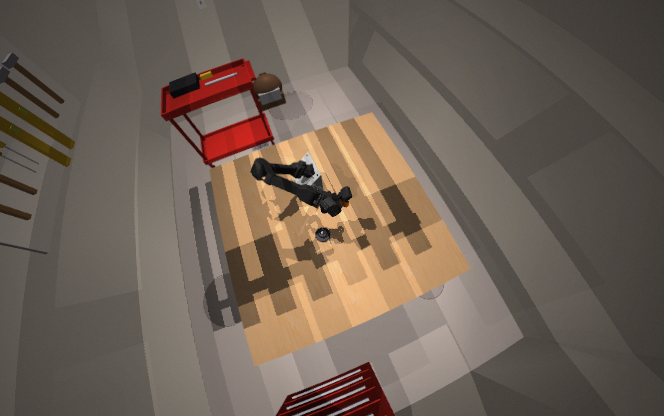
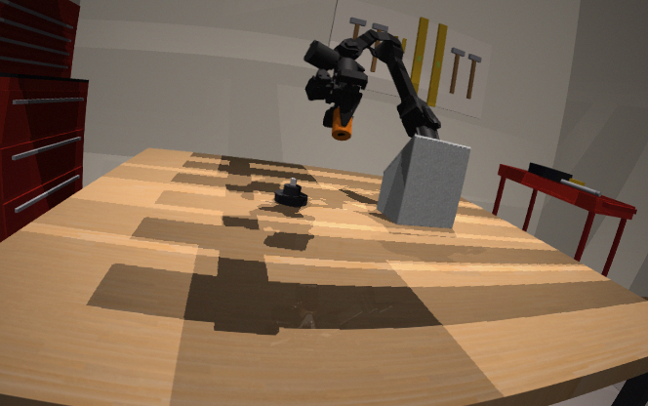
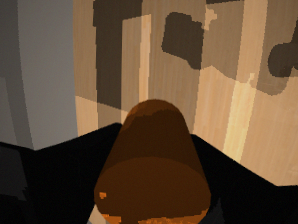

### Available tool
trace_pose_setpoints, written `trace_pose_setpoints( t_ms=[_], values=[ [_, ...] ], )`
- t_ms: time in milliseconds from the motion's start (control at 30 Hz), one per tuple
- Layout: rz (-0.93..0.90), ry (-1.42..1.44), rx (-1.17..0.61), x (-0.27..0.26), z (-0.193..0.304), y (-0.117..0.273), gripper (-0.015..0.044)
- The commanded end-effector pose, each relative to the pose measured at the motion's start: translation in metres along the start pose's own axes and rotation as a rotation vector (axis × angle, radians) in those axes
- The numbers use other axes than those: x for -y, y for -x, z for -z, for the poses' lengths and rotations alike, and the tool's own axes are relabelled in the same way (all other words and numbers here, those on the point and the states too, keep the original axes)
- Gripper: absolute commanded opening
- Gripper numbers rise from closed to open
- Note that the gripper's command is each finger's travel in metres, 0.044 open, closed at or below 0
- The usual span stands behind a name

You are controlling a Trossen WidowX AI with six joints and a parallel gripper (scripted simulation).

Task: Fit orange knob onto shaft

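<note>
The orange knob [image 1: 344,203] [image 2: 343,128] [image 3: 153,145] is held in the air. My gripper [image 2: 341,117] [image 3: 154,135] is shut on it, one finger on each side. In the exterior view the knob hangs nearly upright, slightly tilted, with its holed end down and partly facing that camera; the hole's flat side is too small to tell. The dark round pedestal [image 1: 318,238] [image 2: 291,197] stands on the table, lower than the knob and to its left in the exterior view. The silver shaft [image 2: 293,181] stands up from its middle. The pedestal is not in the wrist view.
The wooden table [image 1: 350,300] [image 2: 342,366] carries the pedestal and the arm's grey base block [image 2: 429,185], right of the pedestal in the exterior view. A red cart [image 1: 235,137] [image 2: 542,190] and a red drawer cabinet [image 1: 340,395] [image 2: 44,127] stand beyond the table edges. Shadows cross the table.
</note>
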State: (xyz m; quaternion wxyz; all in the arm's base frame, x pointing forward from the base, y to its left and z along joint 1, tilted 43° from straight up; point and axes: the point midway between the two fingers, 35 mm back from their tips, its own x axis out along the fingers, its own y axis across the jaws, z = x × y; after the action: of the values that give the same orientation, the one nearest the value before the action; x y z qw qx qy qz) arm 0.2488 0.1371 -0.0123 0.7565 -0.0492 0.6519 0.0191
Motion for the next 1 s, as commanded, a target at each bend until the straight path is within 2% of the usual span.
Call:
trace_pose_setpoints(
  t_ms=[0,600,867,967],
  values=[
    [0.080,-0.003,0.003,0.001,-0.001,-0.006,0.0000],
    [0.473,-0.007,0.000,0.011,-0.001,-0.037,0.0000],
    [0.615,-0.008,0.001,0.015,-0.001,-0.049,0.0000],
    [0.617,-0.008,0.001,0.018,-0.002,-0.053,0.0000]
  ],
)
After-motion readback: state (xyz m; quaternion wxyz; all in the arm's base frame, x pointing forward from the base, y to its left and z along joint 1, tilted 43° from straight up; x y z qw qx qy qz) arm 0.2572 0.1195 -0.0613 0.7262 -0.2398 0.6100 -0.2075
